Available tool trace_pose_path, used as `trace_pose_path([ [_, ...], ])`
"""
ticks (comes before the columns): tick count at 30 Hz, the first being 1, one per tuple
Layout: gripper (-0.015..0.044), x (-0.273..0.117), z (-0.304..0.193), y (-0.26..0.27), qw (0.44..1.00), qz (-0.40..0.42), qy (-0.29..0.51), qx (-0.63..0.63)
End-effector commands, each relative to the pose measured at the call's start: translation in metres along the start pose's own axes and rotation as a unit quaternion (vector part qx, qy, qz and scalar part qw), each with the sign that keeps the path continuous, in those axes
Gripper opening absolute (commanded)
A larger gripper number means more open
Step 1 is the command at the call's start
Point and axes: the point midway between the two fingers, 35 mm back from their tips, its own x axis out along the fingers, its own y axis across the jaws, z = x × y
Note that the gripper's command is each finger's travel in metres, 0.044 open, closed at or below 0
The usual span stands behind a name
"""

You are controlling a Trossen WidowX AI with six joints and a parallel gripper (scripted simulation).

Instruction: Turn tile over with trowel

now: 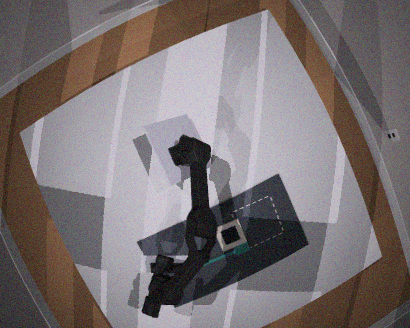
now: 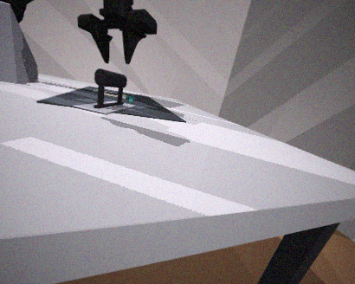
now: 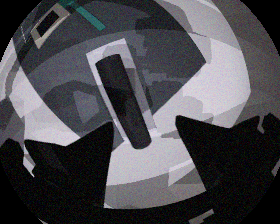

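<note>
Holding: nothing; my tool [image 1: 157,284] [image 2: 117,63] [image 3: 144,123] is empty, its two fingers well apart though short of fully spread.
Touching: nothing that I can see; in the exterior view my fingertips hang above the trowel handle [image 2: 111,78] [image 3: 123,100], with a gap between them and it.
Tool angle: fingers pointing down; in the wrist view the black, rounded handle slants across the space ahead of and between my fingertips.
Trowel: set down on the dark mat [image 1: 292,230] [image 2: 162,110] [image 3: 176,65], its handle raised level on two upright posts; the teal blade [image 1: 241,250] [image 2: 131,100] [image 3: 88,17] lies out by the tile.
Tile: flat, a pale border around a black square facing up, on the mat [image 1: 231,235] [image 3: 48,23]; the teal shows along one edge. I can't tell whether any of the blade is underneath.
Dashed outline: on the mat [image 1: 277,214], mostly to one side of the tile, which sits at its edge rather than squarely inside.
Tabletop: white [image 1: 87,125] [image 2: 119,186] [image 3: 136,170], carrying the mat, with bands of light and shadow across it.
</note>
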Motion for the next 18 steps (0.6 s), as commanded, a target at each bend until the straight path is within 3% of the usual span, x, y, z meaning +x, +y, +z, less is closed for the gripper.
trace_pose_path([
  [1, 0.0300, 0.002, -0.001, -0.002, 0.999, -0.016, 0.002, 0.048],
  [18, 0.0300, 0.012, -0.006, -0.013, 0.966, -0.081, -0.015, 0.244],
])
